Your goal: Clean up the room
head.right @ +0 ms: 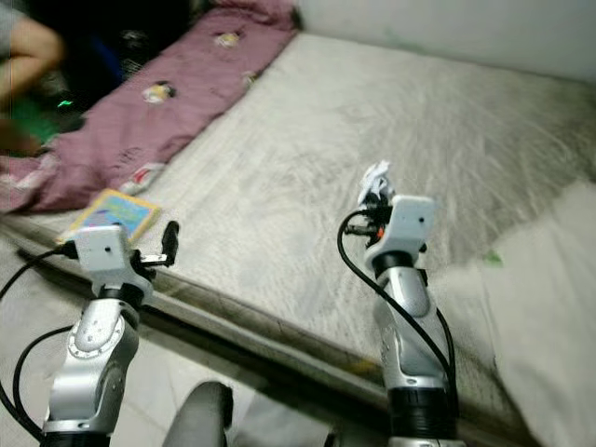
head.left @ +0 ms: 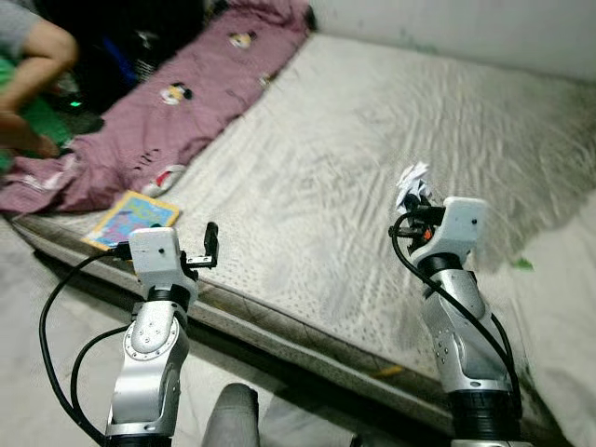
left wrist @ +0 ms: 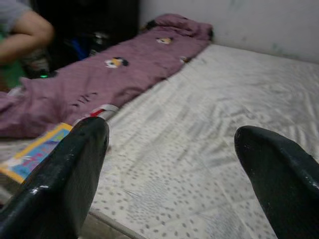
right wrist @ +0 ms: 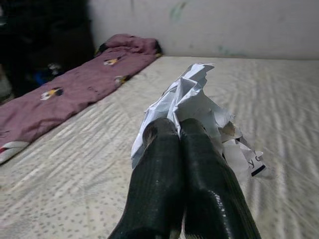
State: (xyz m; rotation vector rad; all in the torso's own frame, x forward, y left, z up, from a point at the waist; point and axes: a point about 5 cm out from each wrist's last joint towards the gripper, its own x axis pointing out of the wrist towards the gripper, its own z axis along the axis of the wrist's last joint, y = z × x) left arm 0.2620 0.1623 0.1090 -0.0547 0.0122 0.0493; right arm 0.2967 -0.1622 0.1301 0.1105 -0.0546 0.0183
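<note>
Above the mattress (head.left: 372,140), right hand (right wrist: 175,130) pinches crumpled paper (right wrist: 192,107).

Person (head.left: 28,65) cut off at frame edge

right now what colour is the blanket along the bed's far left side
Mauve-pink blanket with small cartoon prints, clearest in the left wrist view.

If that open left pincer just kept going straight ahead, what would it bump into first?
Probably the bare mattress: the left pincer points low across it, between its open fingers. The purple blanket lies off to one side. Depth is unclear.
</note>
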